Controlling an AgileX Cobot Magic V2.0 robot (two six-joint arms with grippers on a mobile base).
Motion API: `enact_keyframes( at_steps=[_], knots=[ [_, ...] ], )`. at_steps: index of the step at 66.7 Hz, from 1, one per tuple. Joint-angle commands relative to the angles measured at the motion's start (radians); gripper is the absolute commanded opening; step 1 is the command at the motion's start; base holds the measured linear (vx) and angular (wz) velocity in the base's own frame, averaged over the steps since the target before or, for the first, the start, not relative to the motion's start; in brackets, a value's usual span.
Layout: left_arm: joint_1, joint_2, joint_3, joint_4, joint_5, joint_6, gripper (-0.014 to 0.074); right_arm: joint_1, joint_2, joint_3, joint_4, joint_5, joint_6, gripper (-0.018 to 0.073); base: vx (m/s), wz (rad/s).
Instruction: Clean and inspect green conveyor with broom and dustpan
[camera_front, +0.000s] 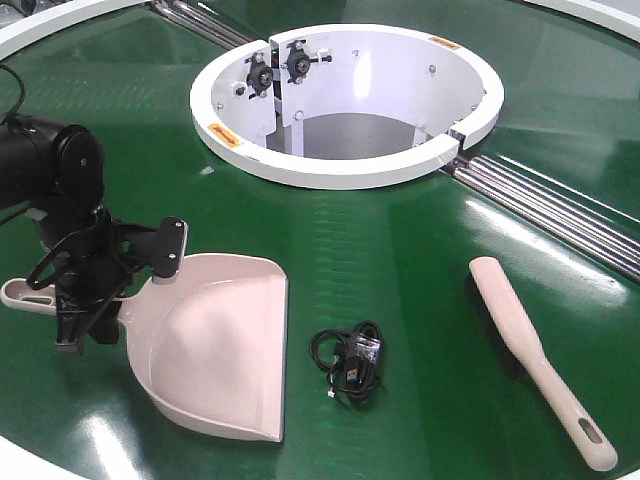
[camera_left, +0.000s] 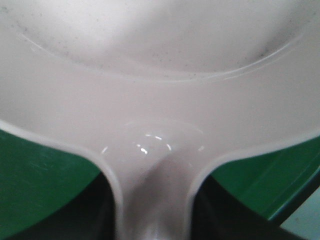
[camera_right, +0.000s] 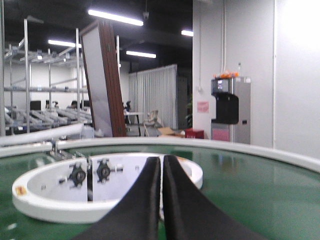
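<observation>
The beige-pink dustpan (camera_front: 220, 340) lies on the green conveyor (camera_front: 400, 260) at the lower left, its mouth toward the right. My left gripper (camera_front: 88, 305) is shut on the dustpan's handle, whose end sticks out to the left. In the left wrist view the dustpan (camera_left: 160, 75) fills the frame and its handle runs down between my dark fingers (camera_left: 95, 220). The beige broom (camera_front: 525, 345) lies free at the right, bristles down. My right gripper (camera_right: 161, 159) is shut on nothing, hovering low and facing the white ring opening (camera_right: 50, 205). It is out of the front view.
A black cable bundle with a small device (camera_front: 352, 365) lies between dustpan and broom. The white ring opening (camera_front: 340, 170) sits at the belt's middle, and steel rollers (camera_front: 560, 210) run off to its right. The belt's white rim curves along the near edge (camera_front: 30, 460).
</observation>
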Motion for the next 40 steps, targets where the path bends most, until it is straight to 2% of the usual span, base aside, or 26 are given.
enact_keyframes(
  at_steps=[1, 10, 22, 28, 40],
  knots=[
    [-0.004, -0.046, -0.027, -0.015, 0.010, -0.008, -0.0008, -0.006, 0.025, -0.123, -0.010, 0.000, 0.006, -0.0010, 0.00, 0.00],
    [-0.004, -0.046, -0.027, -0.015, 0.010, -0.008, -0.0008, -0.006, 0.156, -0.303, -0.010, 0.299, 0.056, -0.0010, 0.00, 0.00],
    [-0.004, -0.046, -0.027, -0.015, 0.010, -0.008, -0.0008, -0.006, 0.342, -0.469, 0.034, 0.619, 0.057, -0.0010, 0.00, 0.00],
    [-0.004, -0.046, -0.027, -0.015, 0.010, -0.008, -0.0008, -0.006, 0.400, -0.499, 0.034, 0.689, 0.054, -0.0010, 0.00, 0.00],
    [-0.004, -0.046, -0.027, -0.015, 0.010, -0.008, -0.0008, -0.006, 0.462, -0.500, 0.018, 0.671, 0.061, -0.0008, 0.00, 0.00]
  ],
)
